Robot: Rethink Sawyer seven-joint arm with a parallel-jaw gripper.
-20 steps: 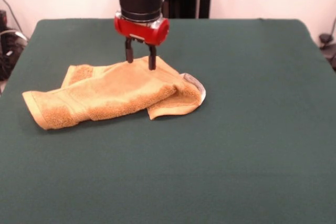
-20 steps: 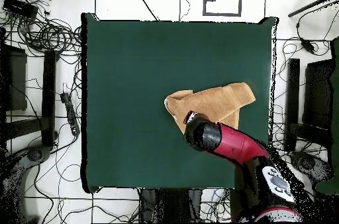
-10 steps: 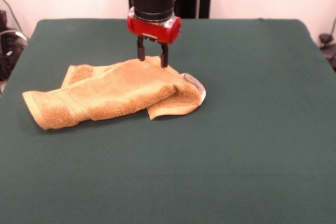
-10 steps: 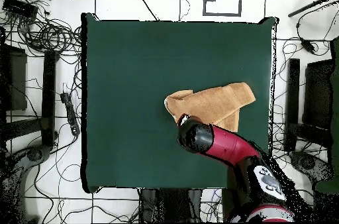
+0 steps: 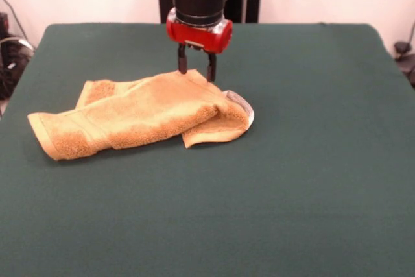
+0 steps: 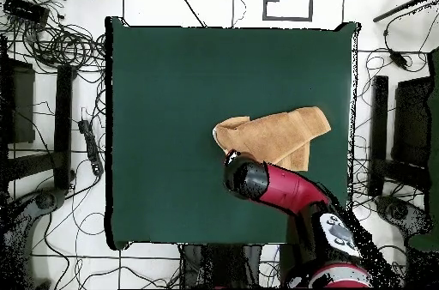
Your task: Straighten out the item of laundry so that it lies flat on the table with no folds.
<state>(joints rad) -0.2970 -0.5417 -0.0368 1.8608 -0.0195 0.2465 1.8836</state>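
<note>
Front view. The towel (image 5: 139,116) lies on the green table (image 5: 292,180), folded over on itself in a long crumpled band. One end reaches out to the left and shows a coarser woven strip; a second layer pokes out behind it at the upper left. At the right end the cloth doubles back into a rounded fold, and a pale edge, possibly the tag, shows at that fold's outer rim. The gripper (image 5: 195,71) hangs from the red and black arm (image 5: 199,4) over the back edge of the towel, near its right end. The two dark fingers (image 5: 211,69) point straight down with a wide gap between them, and nothing is held in that gap. Their tips sit right at the towel's upper edge; I cannot tell whether they touch the cloth.

Overhead view. The towel (image 6: 274,135) sits right of the table's (image 6: 171,89) middle, nearer the right edge than the left, as an orange-tan strip with a smaller flap below its right part. The arm (image 6: 287,190) reaches in from the bottom, and its dark round end covers the gripper, just below the towel's left end. Cables (image 6: 60,42) lie on the floor around the table.
</note>
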